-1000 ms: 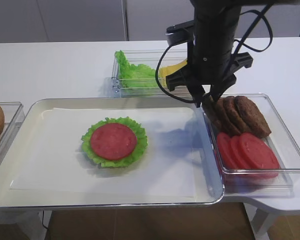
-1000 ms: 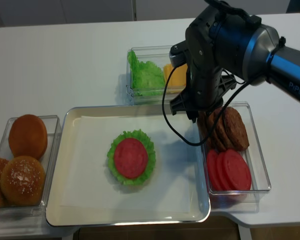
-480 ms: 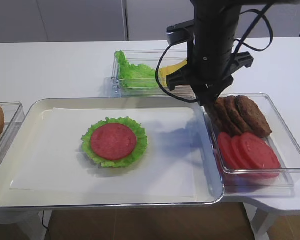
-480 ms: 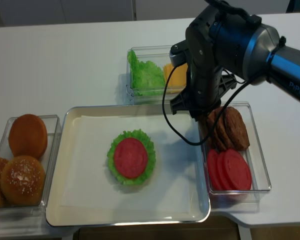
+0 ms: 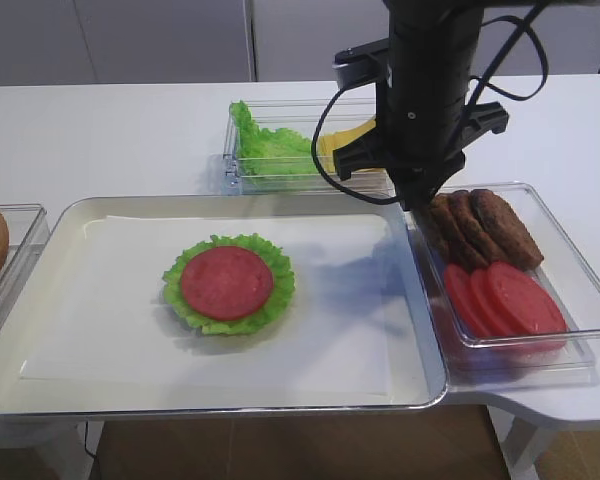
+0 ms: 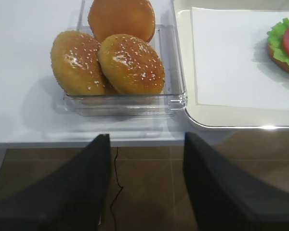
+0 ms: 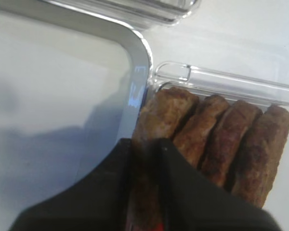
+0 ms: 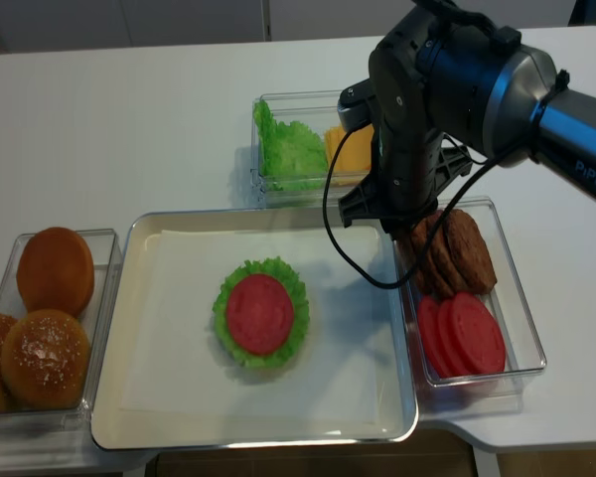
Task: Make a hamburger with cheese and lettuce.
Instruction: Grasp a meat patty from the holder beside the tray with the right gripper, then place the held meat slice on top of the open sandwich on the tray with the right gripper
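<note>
On the white tray (image 5: 100,215) mid-tabletop sits the hamburger (image 5: 228,283), a round stack with lettuce frill and tomato on top, lying flat with no long axis. Over the last second the right hand (image 7: 145,147) pressed shut on the leftmost patty (image 7: 161,115), which stands on edge. Meat layer looks next. Left hand (image 6: 144,144) hangs spread, empty.

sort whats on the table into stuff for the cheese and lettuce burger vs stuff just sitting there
For the job:
hamburger on the tray
lettuce
cheese
patties, leftmost one pinched by the right fingers
buns

Just sitting:
tomato slices
</note>
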